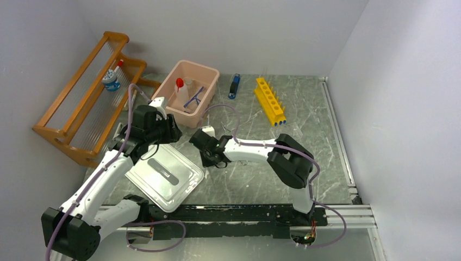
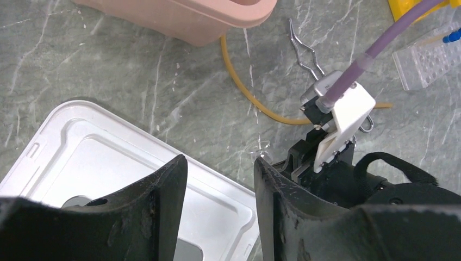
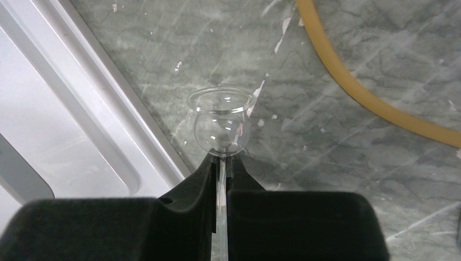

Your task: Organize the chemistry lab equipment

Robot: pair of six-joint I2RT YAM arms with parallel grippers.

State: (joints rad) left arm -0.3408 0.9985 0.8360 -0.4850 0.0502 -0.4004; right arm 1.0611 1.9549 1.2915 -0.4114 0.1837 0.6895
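A: Right tool: jaws pinched almost together on what looks like the thin stem of a small clear glass vessel. Bulb and flared lip stick out past the tips. Lifted, or lying on the surface? Cannot tell.

B: Left tool?

A: Jaws roughly half apart, nothing between them, hanging over the grey-white lid.

B: Risks?

A: Glass in a narrow pinch. My judgement: squeeze too hard and the stem cracks; too soft and the bulb swivels or slips out in transit. The grip is at one end, so the weight will hang forward.

B: Edges?

A: Lid rim lies just left of the vessel. Tan rubber hose curves past on the right, apart from it. A sideways swing could clip either one.

B: Open room?

A: Straight up looks free. Pink tub is near, to the far left of the right tool. Bare surface opens to the right and on the near side.
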